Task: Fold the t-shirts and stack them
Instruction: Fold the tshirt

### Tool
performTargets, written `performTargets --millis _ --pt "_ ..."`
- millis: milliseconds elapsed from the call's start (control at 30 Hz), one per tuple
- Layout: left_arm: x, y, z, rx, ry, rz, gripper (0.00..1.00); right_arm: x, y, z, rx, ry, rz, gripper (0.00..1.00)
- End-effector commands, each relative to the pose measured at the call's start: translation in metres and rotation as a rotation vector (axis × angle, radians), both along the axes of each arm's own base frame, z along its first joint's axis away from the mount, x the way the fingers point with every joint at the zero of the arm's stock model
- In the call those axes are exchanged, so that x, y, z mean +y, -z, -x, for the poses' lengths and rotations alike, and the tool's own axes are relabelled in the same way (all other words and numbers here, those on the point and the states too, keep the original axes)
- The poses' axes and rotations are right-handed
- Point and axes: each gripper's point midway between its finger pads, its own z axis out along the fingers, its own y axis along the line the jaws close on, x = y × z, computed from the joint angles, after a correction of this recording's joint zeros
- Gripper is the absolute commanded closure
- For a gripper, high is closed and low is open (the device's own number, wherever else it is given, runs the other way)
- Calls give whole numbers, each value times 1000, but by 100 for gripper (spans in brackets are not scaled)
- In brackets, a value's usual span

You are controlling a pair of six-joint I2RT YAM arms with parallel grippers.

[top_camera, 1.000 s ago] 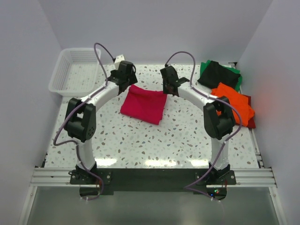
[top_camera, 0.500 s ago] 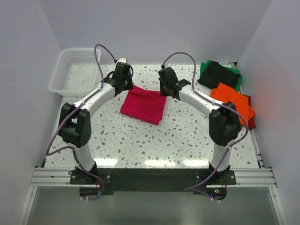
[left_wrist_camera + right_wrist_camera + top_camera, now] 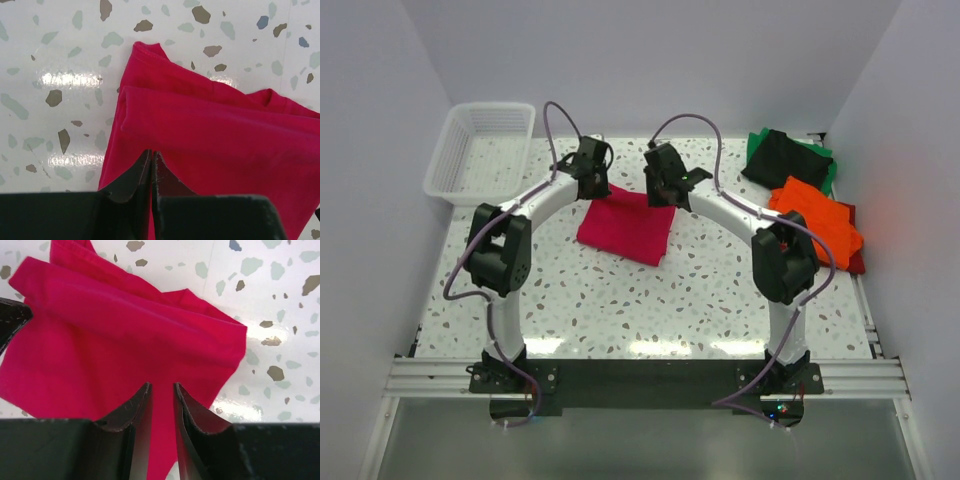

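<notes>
Left wrist view: crimson t-shirt (image 3: pixel 215 135) lies under closed left pincer (image 3: pixel 151 157).

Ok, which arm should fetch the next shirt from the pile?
Right. The orange shirt and black shirt are piled on the right arm's side; the left gripper sits at the crimson shirt's left corner, farther away.

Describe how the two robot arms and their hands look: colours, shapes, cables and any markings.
The left arm and right arm share one design: curved white tube links between bulky black joint housings. A thin purple-grey cable loops along each. The black left hand and black right hand each end in two dark, tapering fingers; I see no markings.
</notes>
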Motion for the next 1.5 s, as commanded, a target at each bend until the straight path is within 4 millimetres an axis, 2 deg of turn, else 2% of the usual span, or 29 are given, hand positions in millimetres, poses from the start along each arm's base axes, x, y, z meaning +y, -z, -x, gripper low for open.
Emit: performTargets --millis 0,233,433,667,900,1100,1200,1233,1333,1400,1467 --pt "-4 -12 -10 -21 13 18 94 17 5 -10 10 -25 -43 74" --pt "-7 -2 -16 -9 20 9 97 18 29 -11 38 -21 -28 75" --pt "-11 12 -24 7 31 5 97 12 34 -20 25 3 5 77" --pt "-14 29 -44 6 9 -11 97 3 41 -36 37 35 14 78" --pt "-15 14 -72 -94 -35 -14 96 -8 44 -49 30 75 20 79" --pt "-13 -14 -93 -215 -71 -5 93 -23 55 -57 51 108 32 80" --pt "-18 -15 -104 -239 -60 3 92 -30 63 -60 69 125 32 80" --pt "-22 -9 -108 -227 -53 1 92 -32 66 -60 74 127 36 81" --pt "-21 -7 -112 -210 -57 -5 96 -40 74 -62 99 149 39 81" --pt "-20 -22 -114 -257 -73 16 96 -45 78 -62 120 171 45 82" --pt "-18 -42 -101 -300 -56 37 95 -53 83 -63 139 200 43 82"
